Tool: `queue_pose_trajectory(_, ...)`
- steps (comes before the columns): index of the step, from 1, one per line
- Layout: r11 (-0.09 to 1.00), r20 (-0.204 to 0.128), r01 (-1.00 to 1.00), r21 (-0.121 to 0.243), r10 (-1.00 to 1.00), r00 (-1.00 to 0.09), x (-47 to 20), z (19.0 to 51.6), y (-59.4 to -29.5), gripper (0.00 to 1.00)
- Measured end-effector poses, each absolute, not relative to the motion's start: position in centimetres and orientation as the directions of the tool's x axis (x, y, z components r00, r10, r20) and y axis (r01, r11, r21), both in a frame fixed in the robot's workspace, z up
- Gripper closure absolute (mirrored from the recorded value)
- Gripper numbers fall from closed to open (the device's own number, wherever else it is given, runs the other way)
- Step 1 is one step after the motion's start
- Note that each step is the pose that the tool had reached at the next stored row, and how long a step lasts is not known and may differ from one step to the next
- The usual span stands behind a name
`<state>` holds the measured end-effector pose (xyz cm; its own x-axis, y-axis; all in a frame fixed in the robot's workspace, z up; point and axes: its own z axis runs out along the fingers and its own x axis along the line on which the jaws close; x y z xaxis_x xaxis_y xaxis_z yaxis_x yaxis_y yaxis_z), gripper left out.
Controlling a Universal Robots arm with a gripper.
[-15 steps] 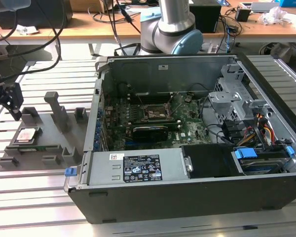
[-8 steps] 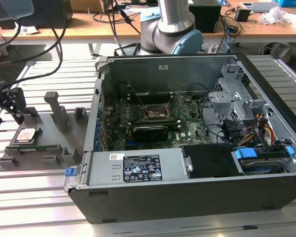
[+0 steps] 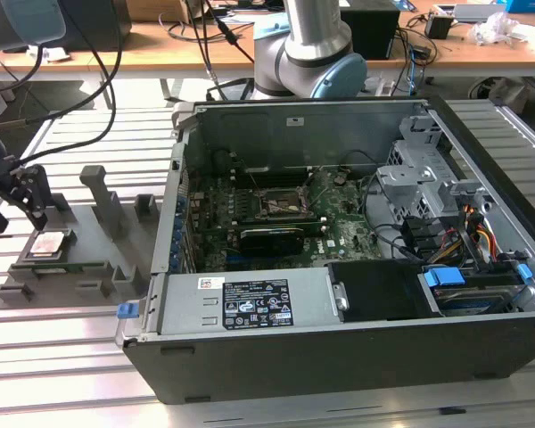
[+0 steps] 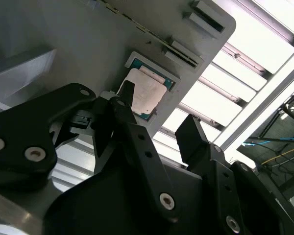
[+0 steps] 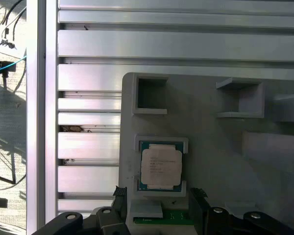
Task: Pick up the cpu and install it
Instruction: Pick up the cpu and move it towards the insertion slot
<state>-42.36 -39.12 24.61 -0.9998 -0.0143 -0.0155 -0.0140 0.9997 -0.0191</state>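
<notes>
The cpu is a small silvery square chip lying flat in a recess of a grey holder at the exterior view's left. My gripper hangs open just above and slightly to the left of it. In both wrist views the cpu lies in its pocket with nothing on it. The black fingertips stand apart, clear of the chip. The gripper holds nothing. Inside the open computer case, the metal-framed socket sits on the green motherboard.
The holder has upright posts and other empty pockets beside the chip. A long black card lies in front of the socket. Drive cages and cables fill the case's right side. The arm's base stands behind the case.
</notes>
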Motion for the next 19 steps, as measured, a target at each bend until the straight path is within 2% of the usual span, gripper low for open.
queue_pose_trajectory(19,1.0,-0.016,-0.014,-0.019,-0.014,-1.0,-42.4,22.0,-39.1,0.38)
